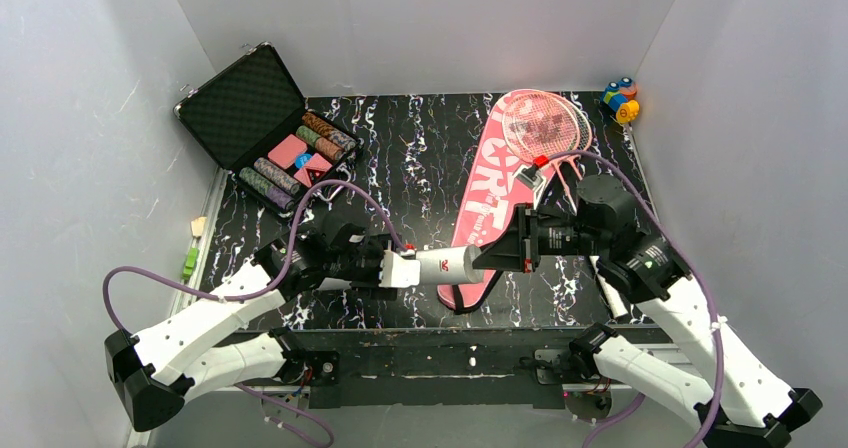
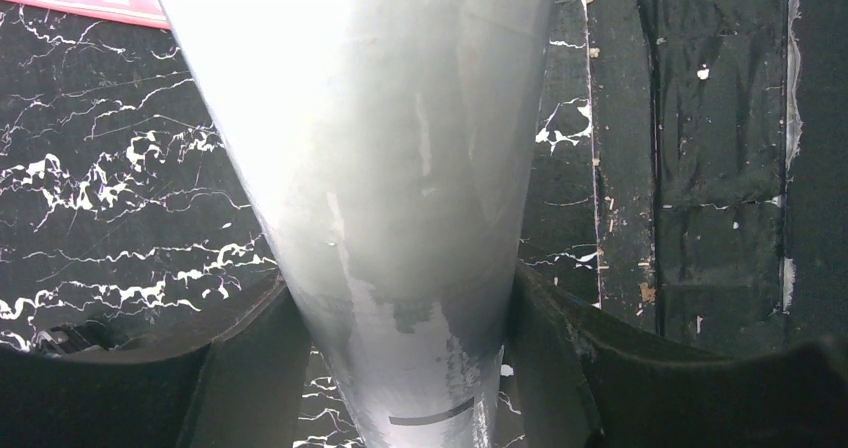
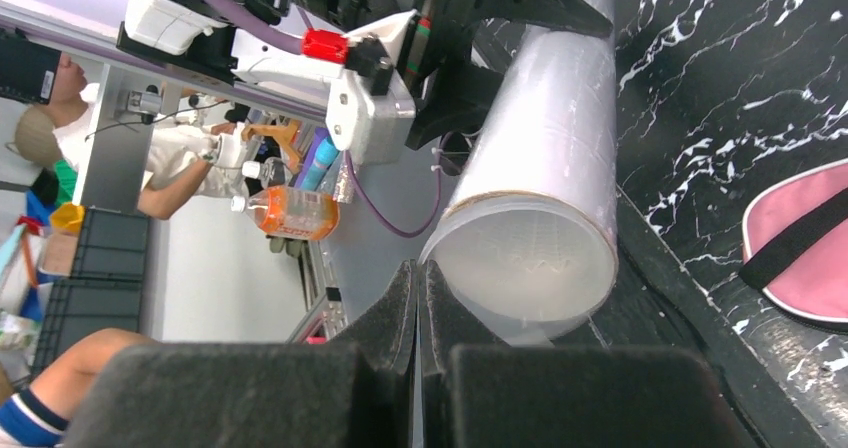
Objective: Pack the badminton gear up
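The long white tube hangs tilted over the table's near edge with my left gripper shut round its left part. In the left wrist view the tube fills the middle between the dark fingers. My right gripper is shut and empty, its tips at the rim of the tube's capped end. The pink "SPORT" cover lies slanted on the table. Two pink-framed rackets rest on its far end, their handles hidden by my right arm.
An open black case of poker chips stands at the back left. A small multicoloured toy sits in the back right corner. White walls close in the black marbled table. The cover's black strap lies near the tube.
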Action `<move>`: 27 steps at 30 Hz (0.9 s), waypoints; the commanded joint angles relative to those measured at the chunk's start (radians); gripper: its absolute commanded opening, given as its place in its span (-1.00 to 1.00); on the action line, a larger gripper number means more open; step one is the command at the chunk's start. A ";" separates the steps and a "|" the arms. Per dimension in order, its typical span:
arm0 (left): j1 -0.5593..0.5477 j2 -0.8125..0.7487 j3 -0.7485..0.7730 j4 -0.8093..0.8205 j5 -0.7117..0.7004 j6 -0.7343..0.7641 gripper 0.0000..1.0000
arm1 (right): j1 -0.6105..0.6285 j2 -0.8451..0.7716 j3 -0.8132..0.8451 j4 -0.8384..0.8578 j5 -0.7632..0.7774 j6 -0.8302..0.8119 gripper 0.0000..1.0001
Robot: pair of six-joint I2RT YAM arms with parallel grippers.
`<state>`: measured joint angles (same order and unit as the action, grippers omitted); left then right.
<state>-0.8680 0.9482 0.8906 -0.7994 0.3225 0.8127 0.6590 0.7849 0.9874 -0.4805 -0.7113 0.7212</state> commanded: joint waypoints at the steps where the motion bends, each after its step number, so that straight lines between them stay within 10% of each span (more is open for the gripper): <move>1: -0.009 -0.015 -0.004 0.030 0.025 0.011 0.00 | 0.005 -0.015 0.105 -0.057 0.061 -0.064 -0.97; 27: -0.009 -0.019 -0.004 0.038 0.025 0.009 0.01 | 0.054 -0.040 -0.041 0.105 0.039 0.042 -0.97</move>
<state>-0.8730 0.9482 0.8890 -0.7990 0.3294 0.8131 0.6964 0.7597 0.9592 -0.4641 -0.6582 0.7364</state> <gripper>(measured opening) 0.609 0.023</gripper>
